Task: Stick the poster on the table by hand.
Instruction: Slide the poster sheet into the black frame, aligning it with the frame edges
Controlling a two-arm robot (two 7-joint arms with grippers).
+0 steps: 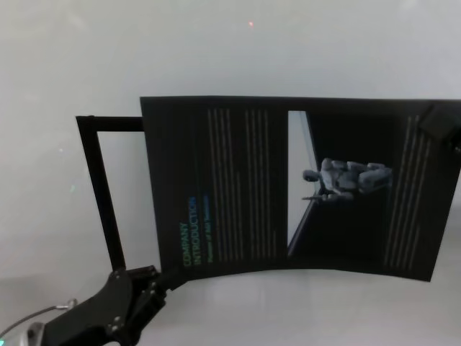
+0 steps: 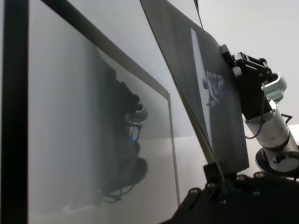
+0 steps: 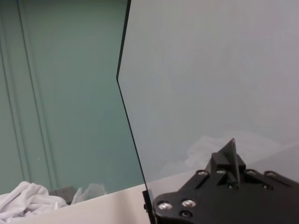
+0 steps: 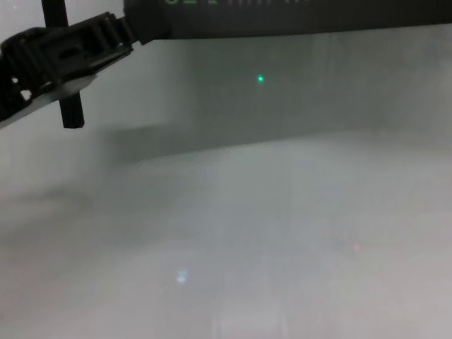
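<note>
The poster (image 1: 238,187), a black sheet with a teal heading and columns of pale text, hangs above the table (image 1: 302,310), slightly bowed. My left gripper (image 1: 155,277) is shut on its lower left corner. In the left wrist view the fingertips (image 2: 218,173) pinch the poster (image 2: 196,74) edge-on. My right gripper (image 1: 439,121) is shut on the upper right corner and also shows in the left wrist view as the right gripper (image 2: 236,60). The right wrist view has the right gripper (image 3: 232,161) clamped on the poster's thin dark corner. In the chest view, the poster's lower edge (image 4: 296,18) crosses the top.
A thin black outline lies flat on the table, partly under the poster's left side; its edge (image 4: 70,106) shows beside my left gripper (image 4: 67,49). The glossy tabletop (image 2: 93,140) fills the left wrist view's left. White cloth (image 3: 28,203) lies off the table's edge.
</note>
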